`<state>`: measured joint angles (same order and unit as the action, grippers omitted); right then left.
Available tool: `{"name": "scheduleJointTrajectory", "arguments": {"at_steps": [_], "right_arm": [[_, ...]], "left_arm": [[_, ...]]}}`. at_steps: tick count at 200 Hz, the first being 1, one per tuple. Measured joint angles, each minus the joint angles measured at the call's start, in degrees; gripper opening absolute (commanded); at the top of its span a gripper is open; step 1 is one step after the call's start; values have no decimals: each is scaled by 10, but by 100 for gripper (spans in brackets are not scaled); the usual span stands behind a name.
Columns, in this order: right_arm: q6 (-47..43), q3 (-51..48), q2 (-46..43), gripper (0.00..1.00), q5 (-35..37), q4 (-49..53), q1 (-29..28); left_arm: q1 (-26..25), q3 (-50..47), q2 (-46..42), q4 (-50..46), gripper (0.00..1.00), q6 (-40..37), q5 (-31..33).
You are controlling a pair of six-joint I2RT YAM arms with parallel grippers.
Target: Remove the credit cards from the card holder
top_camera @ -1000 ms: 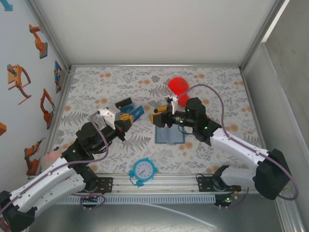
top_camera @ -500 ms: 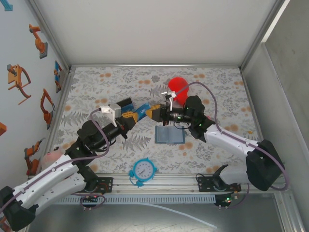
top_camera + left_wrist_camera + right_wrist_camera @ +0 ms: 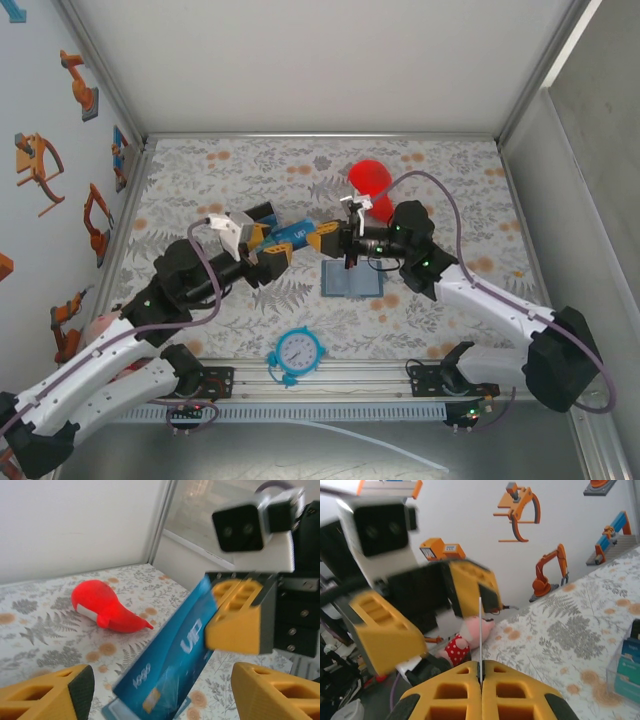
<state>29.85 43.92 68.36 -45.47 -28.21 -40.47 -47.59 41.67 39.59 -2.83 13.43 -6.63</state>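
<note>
Left gripper (image 3: pixel 266 246) is now spread apart around the credit card (image 3: pixel 296 232), which is clamped at its 3 o'clock end by right gripper (image 3: pixel 326 240). The card is best withdrawn level, clear of card holder (image 3: pixel 352 281).

A blue credit card (image 3: pixel 170 665) slanted from 6 o'clock up toward 1 o'clock, its upper end pinched in the orange jaws of the right gripper (image 3: pixel 235 615). The left gripper (image 3: pixel 160 695) spread its jaws at 7 and 5 o'clock, either side of the card. A red toy (image 3: pixel 102 607) lay on the floral tabletop (image 3: pixel 40 630) at 9 o'clock.
</note>
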Motion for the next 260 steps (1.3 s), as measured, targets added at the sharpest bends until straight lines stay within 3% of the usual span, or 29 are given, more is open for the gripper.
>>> {"name": "scheduleJointTrajectory", "arguments": {"at_steps": [43,65,98,141,153,178,192,218,260], "right_arm": [[-64,6,-28,0,-13,109,0],[-79,7,-39,0,-22,132,0],[-85,7,-43,0,-36,145,0],[-88,7,-42,0,-42,161,3],[-91,7,-43,0,-40,167,4],[-104,16,-43,34,-23,189,2],[-113,21,-45,44,-1,209,2],[-132,26,-67,53,58,255,2],[-140,30,-108,58,195,330,2]], "left_arm": [[0,131,56,-136,60,-81,-9],[0,141,90,-163,53,-101,-39],[0,141,131,-178,51,-112,-88],[1,145,161,-186,1,-123,-151],[1,145,161,-187,0,-122,-161],[2,145,162,-188,0,-123,-161],[1,146,161,-190,0,-128,-139],[2,143,158,-189,0,-144,-59],[43,121,153,-175,0,-204,65]]}}
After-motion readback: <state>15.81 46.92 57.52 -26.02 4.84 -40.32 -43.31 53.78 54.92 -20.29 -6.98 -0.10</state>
